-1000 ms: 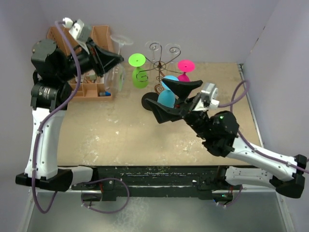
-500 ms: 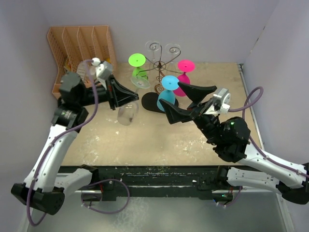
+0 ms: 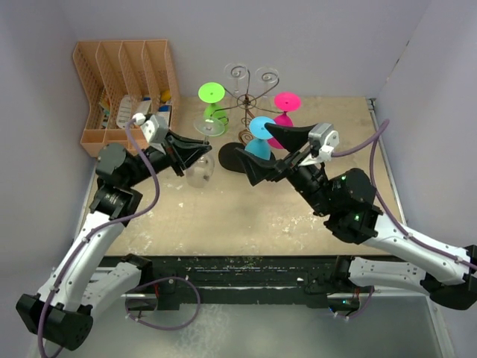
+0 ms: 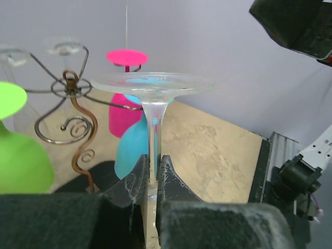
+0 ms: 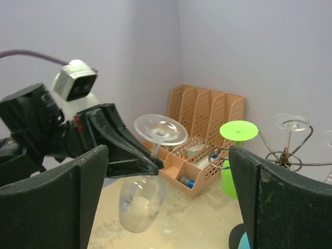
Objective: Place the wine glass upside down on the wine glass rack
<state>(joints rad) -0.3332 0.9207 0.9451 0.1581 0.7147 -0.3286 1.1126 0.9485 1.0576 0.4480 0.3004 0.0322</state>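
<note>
Left gripper pinching wine glass, bowl down — moved nearer rack

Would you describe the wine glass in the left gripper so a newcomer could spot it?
Find the dark wire wine glass rack at the table's back. Just left of it, the left gripper pinches a wine glass by its stem, bowl down. Unlike the green, blue and pink glasses nearby, it is clear.

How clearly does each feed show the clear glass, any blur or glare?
Left wrist: the wine glass stem and foot are crisp, pinched in the left claw. Right wrist: glass sharp too, the right claw only dark masses at both edges. Top external: its clear bowl nearly washes out against the tan table; no glare.
</note>
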